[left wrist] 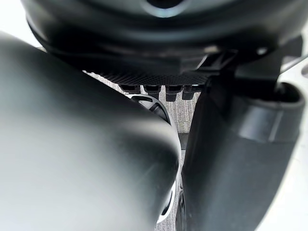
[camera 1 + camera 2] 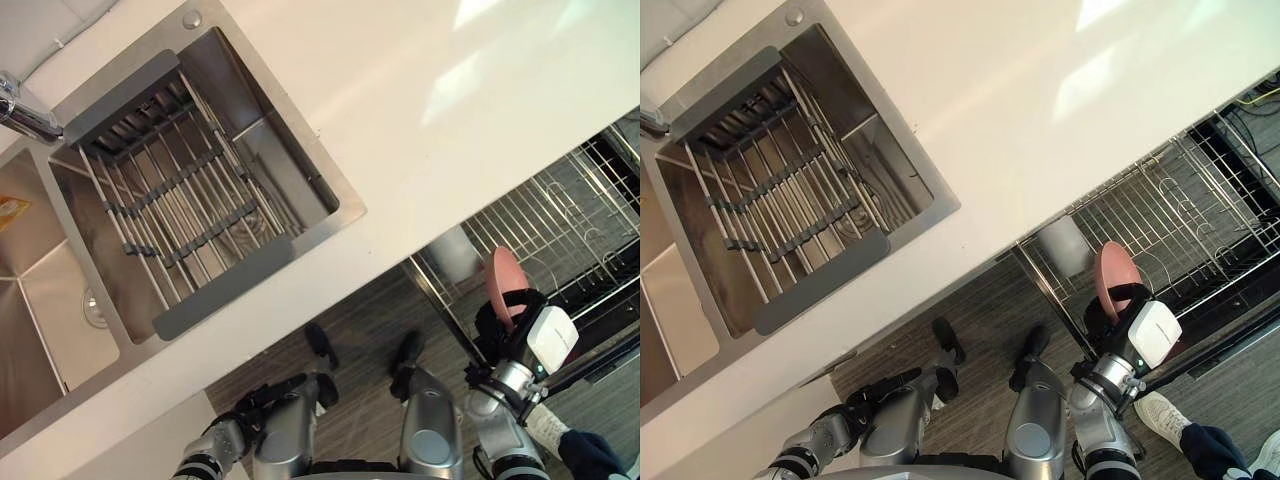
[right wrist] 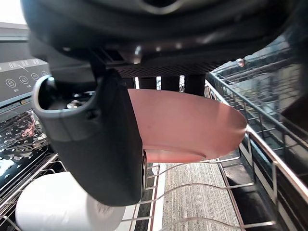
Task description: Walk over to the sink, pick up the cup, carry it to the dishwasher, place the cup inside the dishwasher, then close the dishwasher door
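The pink cup (image 2: pixel 505 276) is in my right hand (image 2: pixel 503 325), whose fingers and thumb (image 3: pixel 91 144) curl round it. It lies on its side just above the wire tines of the pulled-out dishwasher rack (image 2: pixel 565 215), near the rack's front corner; I cannot tell whether it touches the wires. The right wrist view shows the cup (image 3: pixel 190 126) close up, with the rack (image 3: pixel 231 192) under it. My left hand (image 2: pixel 262 396) hangs low at my side with relaxed fingers, holding nothing.
A pale cup (image 2: pixel 455 252) lies in the rack beside the pink one. The white counter (image 2: pixel 450 100) runs across the view, with the steel sink (image 2: pixel 320 205), its drying rack (image 2: pixel 170 190) and the faucet (image 2: pixel 25 115) to the left. A person's shoe (image 2: pixel 1160 410) is near the dishwasher.
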